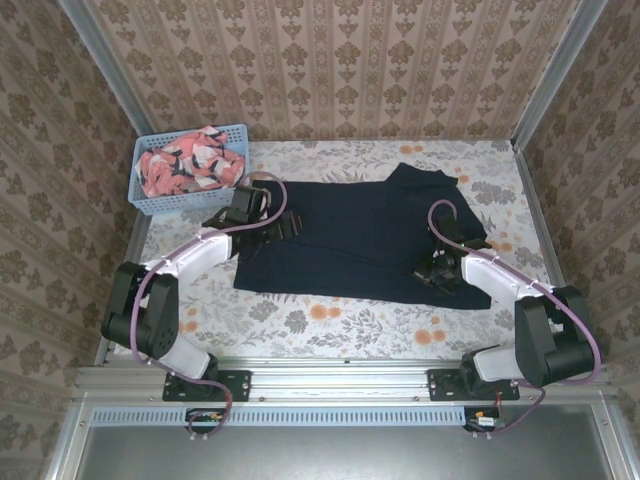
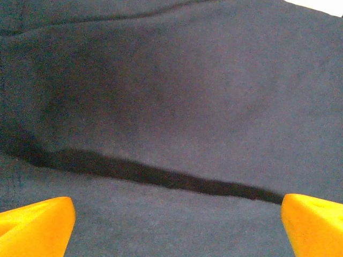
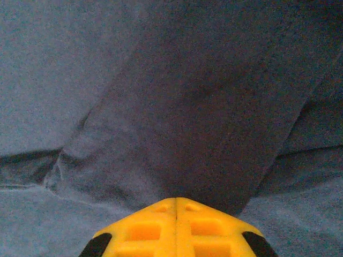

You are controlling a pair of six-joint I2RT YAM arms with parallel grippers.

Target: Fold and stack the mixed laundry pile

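Observation:
The dark navy garment (image 1: 350, 240) lies spread flat across the middle of the table. The coral-pink printed garment (image 1: 190, 165) sits bunched in the basket at the back left. My left gripper (image 1: 288, 226) hovers low over the navy garment's left part, open wide; its orange fingertips (image 2: 37, 225) stand far apart over the cloth (image 2: 177, 107) with nothing between them. My right gripper (image 1: 436, 270) is down on the garment's right front part. Its orange jaws (image 3: 177, 202) are pressed together, and a ridge of navy cloth (image 3: 203, 107) rises into their tip.
The light blue perforated basket (image 1: 190, 206) stands at the table's back left corner. The floral tablecloth (image 1: 330, 320) shows bare in front of the garment. Patterned walls and metal posts close in the back and both sides.

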